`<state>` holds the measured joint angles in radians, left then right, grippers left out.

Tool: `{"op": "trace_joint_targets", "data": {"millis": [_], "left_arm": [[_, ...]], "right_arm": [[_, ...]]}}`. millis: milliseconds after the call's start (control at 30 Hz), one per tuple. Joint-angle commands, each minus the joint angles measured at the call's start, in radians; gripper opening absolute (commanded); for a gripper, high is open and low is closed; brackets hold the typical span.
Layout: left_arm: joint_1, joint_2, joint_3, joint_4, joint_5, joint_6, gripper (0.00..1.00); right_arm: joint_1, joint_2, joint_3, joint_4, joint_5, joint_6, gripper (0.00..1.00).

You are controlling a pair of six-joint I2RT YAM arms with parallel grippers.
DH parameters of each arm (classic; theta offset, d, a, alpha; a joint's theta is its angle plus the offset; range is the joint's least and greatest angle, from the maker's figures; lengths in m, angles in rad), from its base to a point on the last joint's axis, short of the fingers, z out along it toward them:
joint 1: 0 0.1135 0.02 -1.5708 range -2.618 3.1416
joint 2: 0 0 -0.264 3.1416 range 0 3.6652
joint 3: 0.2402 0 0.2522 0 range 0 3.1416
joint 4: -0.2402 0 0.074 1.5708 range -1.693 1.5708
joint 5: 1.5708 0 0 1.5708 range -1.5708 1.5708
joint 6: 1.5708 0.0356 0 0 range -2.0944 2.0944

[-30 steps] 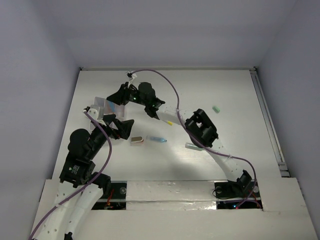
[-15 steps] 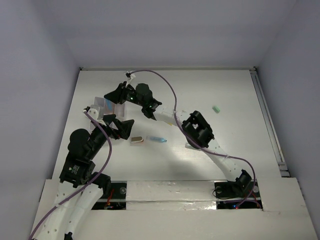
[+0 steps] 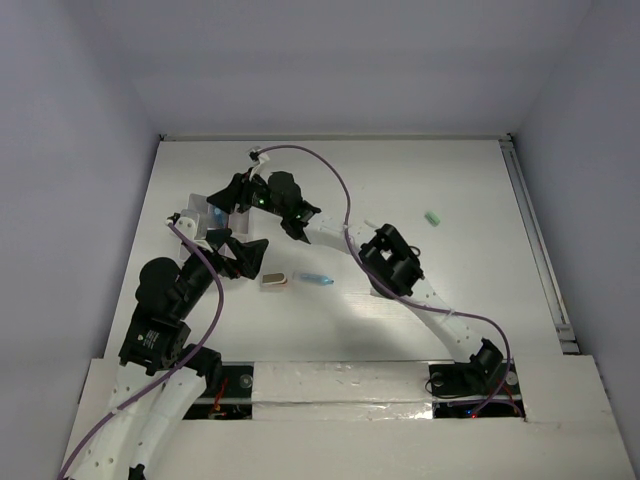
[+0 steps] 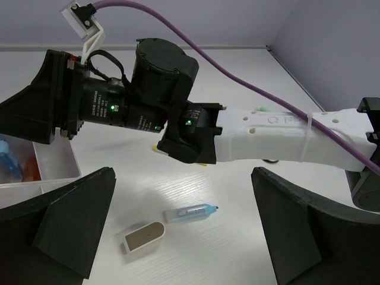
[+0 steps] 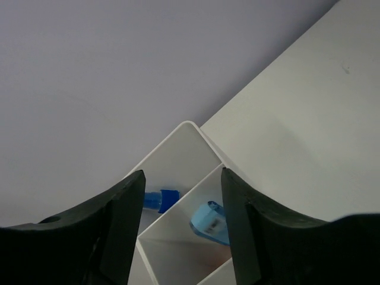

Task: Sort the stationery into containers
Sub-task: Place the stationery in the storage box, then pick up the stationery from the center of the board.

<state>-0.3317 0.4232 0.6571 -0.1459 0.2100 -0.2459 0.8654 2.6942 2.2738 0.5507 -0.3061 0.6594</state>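
Jaws half parted and empty, the right gripper [image 5: 182, 175] is held over the white box [image 5: 189, 126]. On the desk [image 4: 225, 237], a blue capsule [image 4: 190, 212] is seen well below and to the right of the wide-spread left gripper [image 4: 181, 172], the nearer one, its long axis laid finger to finger.

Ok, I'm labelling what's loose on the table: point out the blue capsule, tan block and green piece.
blue capsule [image 4: 190, 212]: left wrist view, middle of its body.
tan block [image 4: 144, 236]: left wrist view, its top face.
green piece [image 3: 433, 218]: top view, its centre.
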Motion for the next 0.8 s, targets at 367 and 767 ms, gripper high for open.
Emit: {"op": "trace_joint_targets", "data": {"millis": [367,767], "left_arm": [[0.003,0.003,0.044,0.062,0.011,-0.007,0.99],[0.013,0.002,0.045,0.062,-0.004,-0.003,0.99]], "right_arm": [[0.011,-0.371,-0.435,0.101,0.01,-0.242,0.6],[-0.026,-0.741,-0.838,-0.511,-0.217,-0.773,0.67]]}}
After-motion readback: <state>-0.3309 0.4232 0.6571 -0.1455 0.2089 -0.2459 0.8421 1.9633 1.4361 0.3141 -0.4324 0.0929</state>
